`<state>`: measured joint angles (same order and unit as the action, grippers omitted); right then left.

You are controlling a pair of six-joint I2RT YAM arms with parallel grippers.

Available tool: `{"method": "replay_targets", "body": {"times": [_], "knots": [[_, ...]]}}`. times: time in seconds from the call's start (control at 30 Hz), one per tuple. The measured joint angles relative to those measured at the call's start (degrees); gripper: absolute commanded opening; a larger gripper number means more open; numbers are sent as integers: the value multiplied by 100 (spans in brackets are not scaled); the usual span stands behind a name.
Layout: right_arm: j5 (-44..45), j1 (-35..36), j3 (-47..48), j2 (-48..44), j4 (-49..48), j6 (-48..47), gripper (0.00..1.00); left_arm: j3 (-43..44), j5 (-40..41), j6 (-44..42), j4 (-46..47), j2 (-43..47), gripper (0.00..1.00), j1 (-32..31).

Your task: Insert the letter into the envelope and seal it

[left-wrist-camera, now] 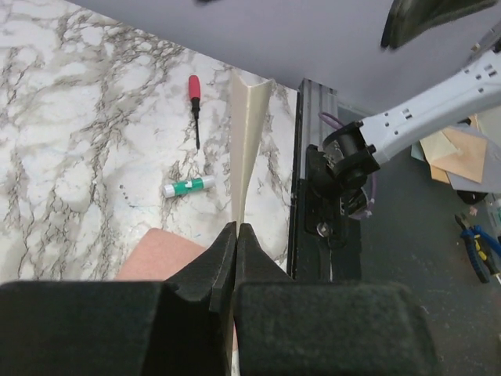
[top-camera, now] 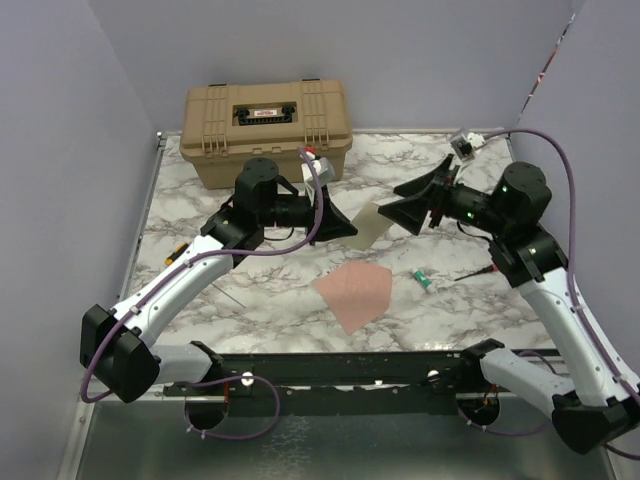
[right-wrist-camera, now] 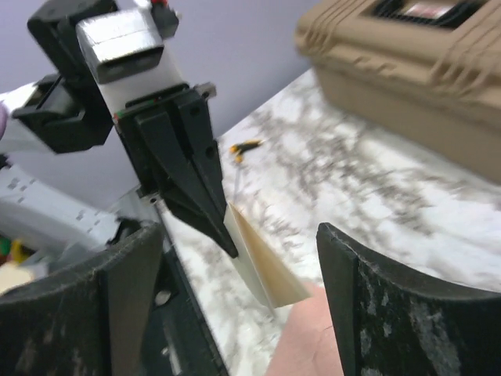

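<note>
The left gripper (top-camera: 350, 228) is pinched tight on one edge of the letter (top-camera: 372, 225) and holds it up in the air over the table (top-camera: 260, 295). The letter stands on its thin edge, not flat. In the left wrist view it looks like a thin strip that runs from the black fingers (left-wrist-camera: 223, 254) toward 12 o'clock. In the top view its long side runs from the left gripper toward 1 o'clock, where the right gripper (top-camera: 392, 200) waits. The right gripper has its jaws spread wide, one on each side of the letter's far end. It holds nothing, and I cannot tell if it touches the paper. The envelope (top-camera: 353, 293) lies flat on the table at about 6 o'clock from the letter, closer to the arm bases. It is turned like a diamond, with one corner pointing at 6 o'clock. I cannot tell which side its flap is on. The left gripper is the nearer one to the envelope, and it has the letter. But I think the next move is for the right gripper to close on the letter, and then the letter has to tip over flat to slide in. A small glue stick (top-camera: 424, 280) lies just beside the envelope at 3 o'clock.
</note>
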<state>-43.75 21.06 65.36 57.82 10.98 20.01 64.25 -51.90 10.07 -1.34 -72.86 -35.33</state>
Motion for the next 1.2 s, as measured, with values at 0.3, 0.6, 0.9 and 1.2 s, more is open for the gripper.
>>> {"method": "replay_targets", "body": {"times": [0.3,0.6,0.9,1.2], "knots": [[1757,0,-896,-863,-789,1185,93,-151,511,1547,1217,33,0,-15],[807,0,-2343,-498,-3373,3128,49,-291,935,2946,2415,133,0,-37],[372,0,-2225,-535,-4688,3604,52,-332,951,3423,2712,162,0,-42],[205,0,-2159,-284,-4994,3703,2,-439,907,3541,2911,162,9,-42]]}}
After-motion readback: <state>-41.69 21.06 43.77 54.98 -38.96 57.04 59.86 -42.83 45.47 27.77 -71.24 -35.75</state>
